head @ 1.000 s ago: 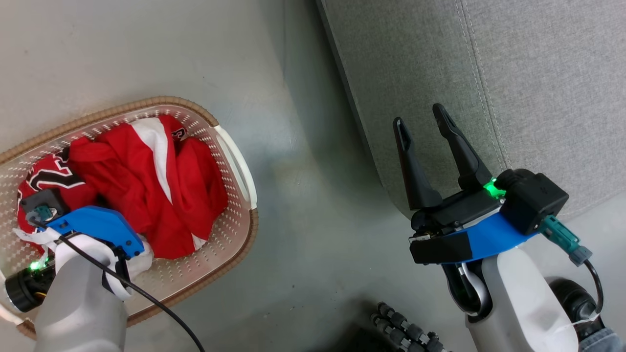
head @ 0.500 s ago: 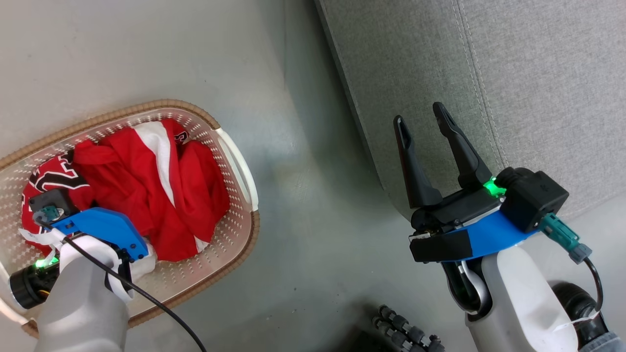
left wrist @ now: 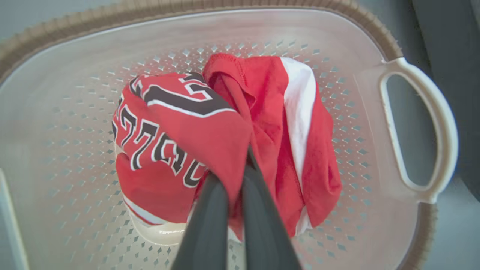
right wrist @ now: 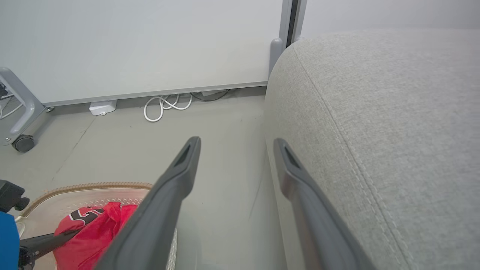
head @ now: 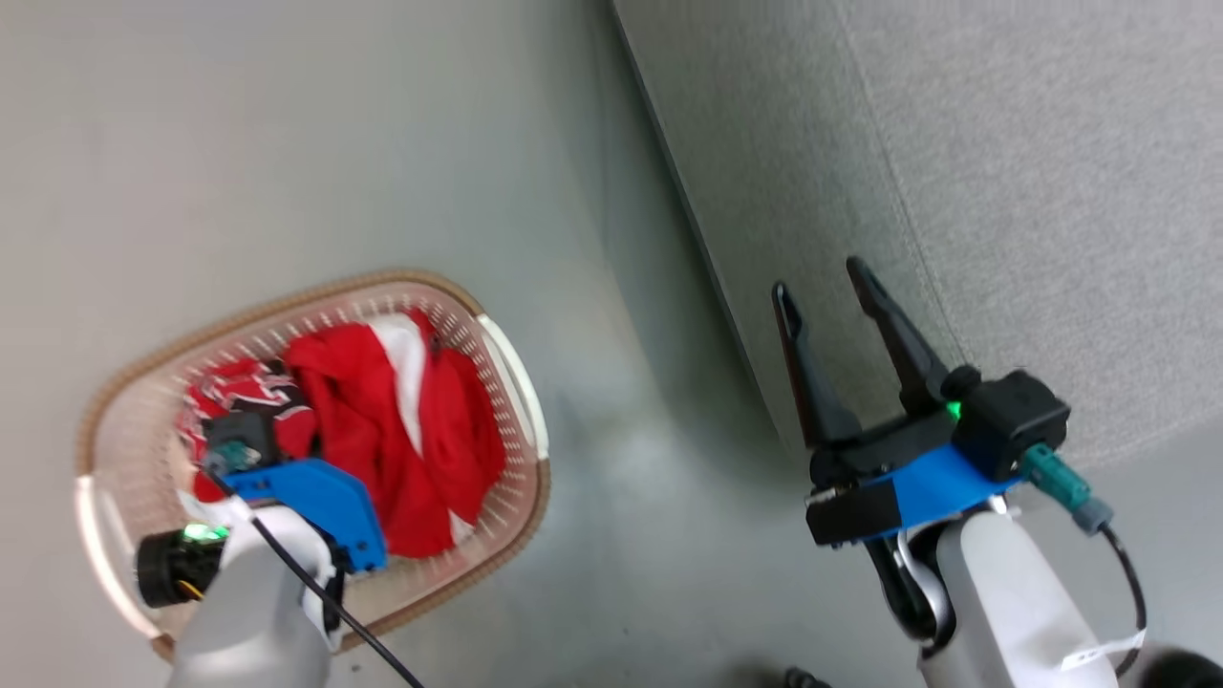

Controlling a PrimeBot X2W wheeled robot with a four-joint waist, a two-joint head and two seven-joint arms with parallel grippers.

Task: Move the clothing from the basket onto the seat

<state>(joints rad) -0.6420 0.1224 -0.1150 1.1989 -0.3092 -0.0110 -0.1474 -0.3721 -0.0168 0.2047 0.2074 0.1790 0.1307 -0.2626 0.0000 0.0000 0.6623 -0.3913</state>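
Left pincer (left wrist: 240, 170) grips clothing (left wrist: 176, 123) inside basket (left wrist: 375, 93)

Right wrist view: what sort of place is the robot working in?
Probably an indoor test room rather than a home: smooth grey floor, loose white cables along a plain white wall panel, and a frame on a caster.

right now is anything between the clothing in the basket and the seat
Nothing visible. Bare floor separates the basket from the seat; the clothing, pinched by the left gripper, must clear the basket's wall.
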